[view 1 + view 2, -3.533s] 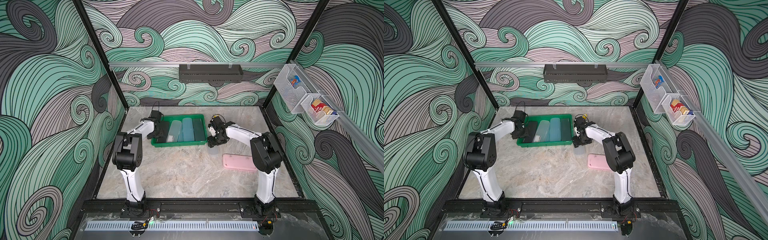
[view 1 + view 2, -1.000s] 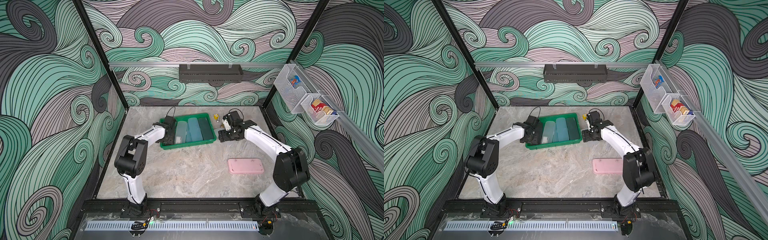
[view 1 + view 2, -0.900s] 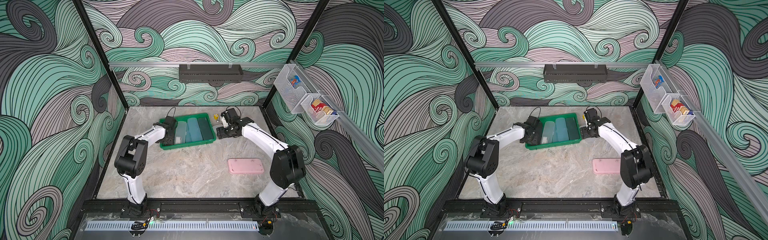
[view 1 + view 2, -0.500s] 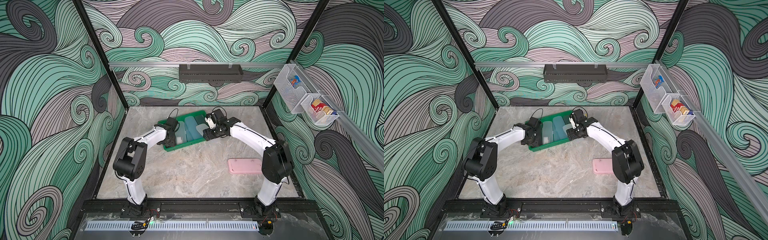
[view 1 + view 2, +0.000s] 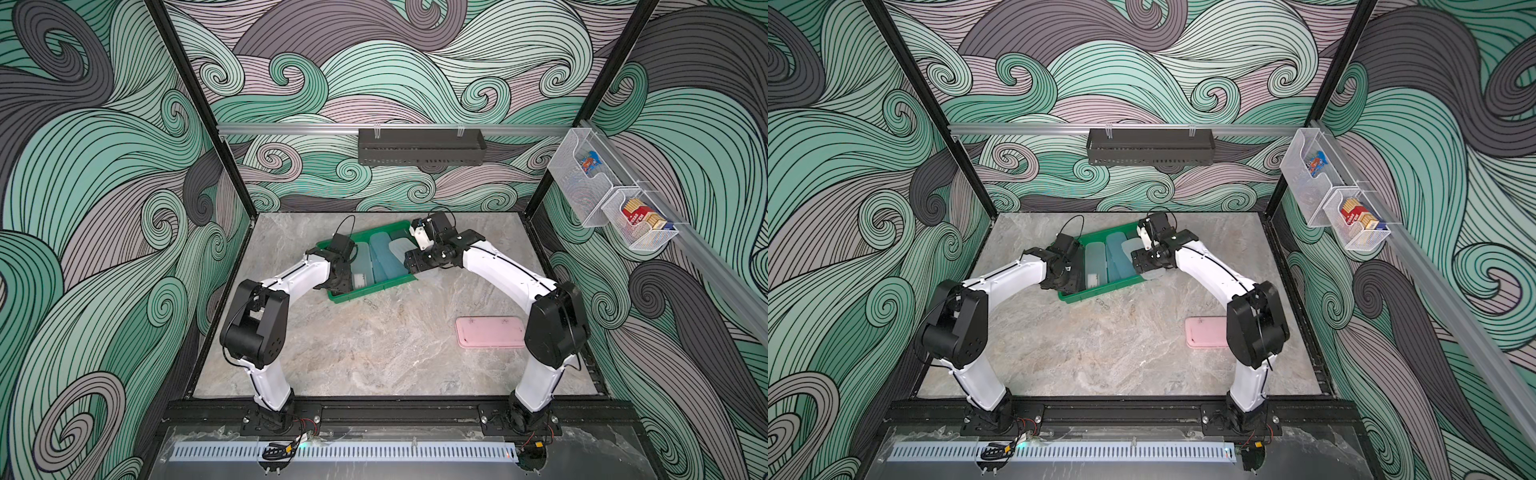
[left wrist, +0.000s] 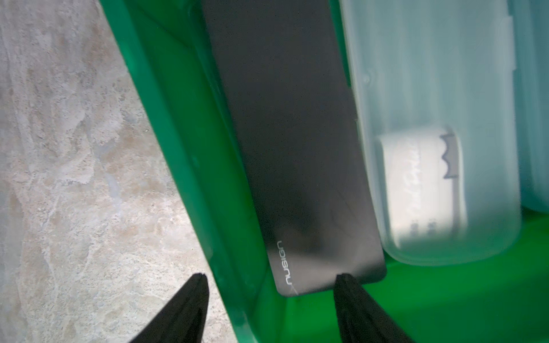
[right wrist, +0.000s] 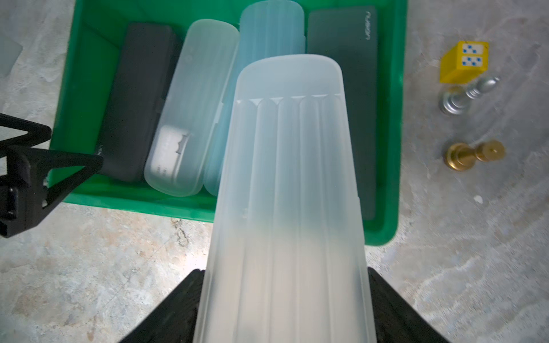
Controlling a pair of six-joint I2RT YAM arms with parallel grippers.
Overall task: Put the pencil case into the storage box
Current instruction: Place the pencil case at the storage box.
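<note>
The see-through pencil case [image 7: 285, 184] is not in the box yet. The right gripper [image 7: 282, 271] squeezes it at one end, with a finger on each long side. Its other end pokes out over the green storage box [image 7: 86, 74], above a blue case [image 7: 267, 38] and a flat dark case [image 7: 359, 124]. I cannot tell if it touches them.

A black case [image 6: 291, 148] and a cloudy case [image 6: 430, 89] with white paper inside also lie in the box, side by side.

The left gripper [image 6: 271, 274] holds nothing. Its fingers are spread, one outside the box wall and one inside, at the end of the black case.

On the table [image 5: 374, 353], a pink case [image 5: 490, 336] lies flat, well apart from the box. A yellow dice [image 7: 463, 62], a silver chess piece [image 7: 463, 95] and a gold chess piece [image 7: 472, 154] sit near the box's side.
</note>
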